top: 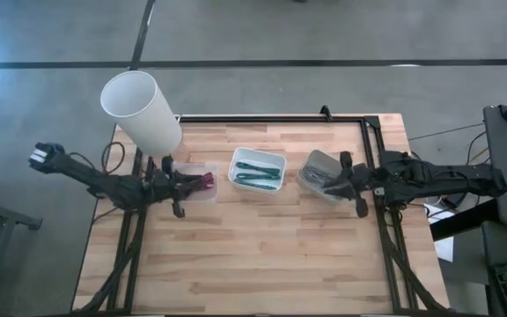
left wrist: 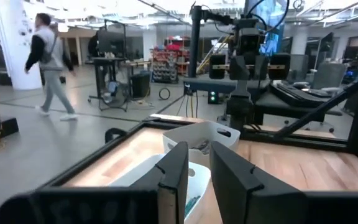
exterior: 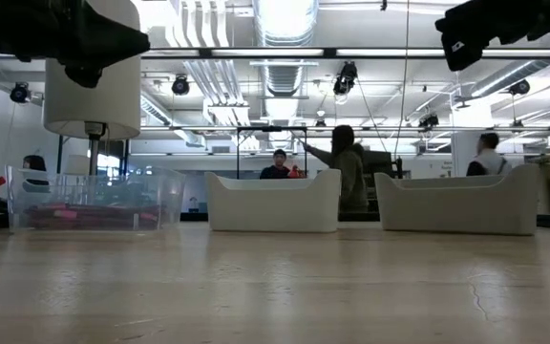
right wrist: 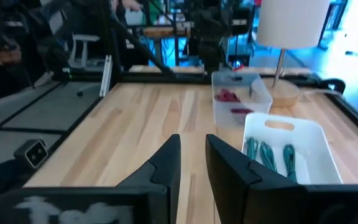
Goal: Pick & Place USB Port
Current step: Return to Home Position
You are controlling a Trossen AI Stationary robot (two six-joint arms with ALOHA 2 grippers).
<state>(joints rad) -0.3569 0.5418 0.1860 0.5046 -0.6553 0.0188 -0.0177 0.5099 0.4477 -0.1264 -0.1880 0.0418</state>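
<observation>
Three bins stand in a row on the wooden table. A clear bin (top: 202, 173) holds red items (right wrist: 229, 96). A white bin (top: 258, 170) holds green cables (right wrist: 269, 152). A pale bin (top: 317, 167) on the right holds grey pieces. My left gripper (top: 192, 185) hovers above the clear bin, pointing right, slightly open and empty (left wrist: 199, 171). My right gripper (top: 330, 185) hovers above the pale bin, pointing left, slightly open and empty (right wrist: 192, 158). In the low view both grippers (exterior: 94, 43) (exterior: 466, 38) hang well above the bins.
A lamp with a tall white shade (top: 142, 110) stands on its wooden base (right wrist: 284, 93) at the far left corner, just behind the clear bin. A black frame (top: 271, 118) runs along the far and right edges. The near half of the table (top: 262, 255) is bare wood. People move in the room beyond.
</observation>
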